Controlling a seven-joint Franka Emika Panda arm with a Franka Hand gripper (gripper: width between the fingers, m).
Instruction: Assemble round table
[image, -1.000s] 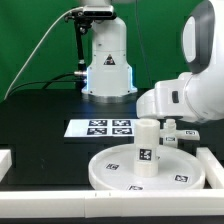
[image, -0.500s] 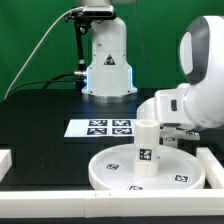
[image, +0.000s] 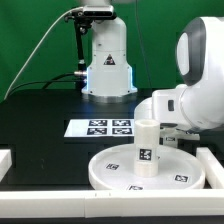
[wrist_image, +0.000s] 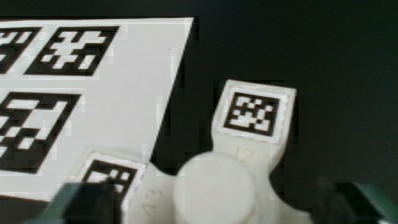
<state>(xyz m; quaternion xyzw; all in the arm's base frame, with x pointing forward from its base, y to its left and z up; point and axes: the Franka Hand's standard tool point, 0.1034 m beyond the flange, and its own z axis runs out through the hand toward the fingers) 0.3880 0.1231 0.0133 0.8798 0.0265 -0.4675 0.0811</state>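
leg (image: 146, 150) upright on disc (image: 108, 172); end effector (wrist_image: 217, 204) astride another white part behind the disc, jaws apart

Smooth white plastic on matt black.
Read as smooth, faintly satin moulded plastic in the rimmed disc (image: 170, 166) and the leg (image: 147, 135), with flat, paper-like printed tags (image: 145, 155) stuck on; looked glossy and hard on the arm's white shell (image: 195, 105), matt on the marker board (image: 100, 127), dull black on the bench (image: 40, 125), cloth-like on the green backdrop (image: 30, 40).
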